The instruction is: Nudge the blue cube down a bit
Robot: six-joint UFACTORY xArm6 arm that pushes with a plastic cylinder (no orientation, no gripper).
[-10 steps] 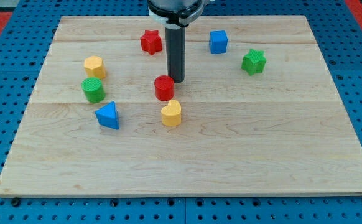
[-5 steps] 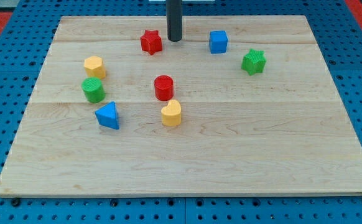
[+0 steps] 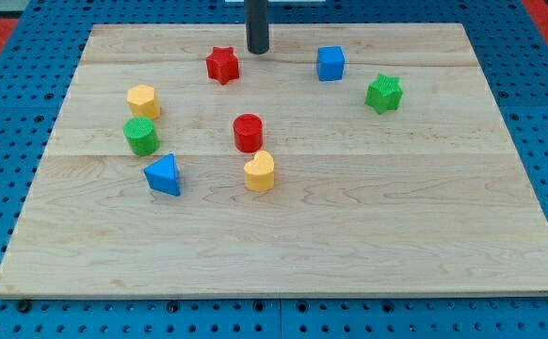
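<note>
The blue cube (image 3: pixel 330 63) sits near the view's top, right of centre, on the wooden board (image 3: pixel 368 226). My tip (image 3: pixel 257 51) is near the board's top edge, to the left of the blue cube with a clear gap between them, and just up and right of the red star (image 3: pixel 222 65). The tip touches no block that I can see.
A green star (image 3: pixel 384 93) lies right of and below the blue cube. A red cylinder (image 3: pixel 248 133) and a yellow heart (image 3: pixel 259 171) sit mid-board. A yellow hexagon (image 3: pixel 143 101), a green cylinder (image 3: pixel 141 137) and a blue triangle (image 3: pixel 164 175) are at the left.
My tip moved up from beside the red cylinder to the top edge, drifting slightly left. The red star shifted a little to the left. The blue cube has not moved.
</note>
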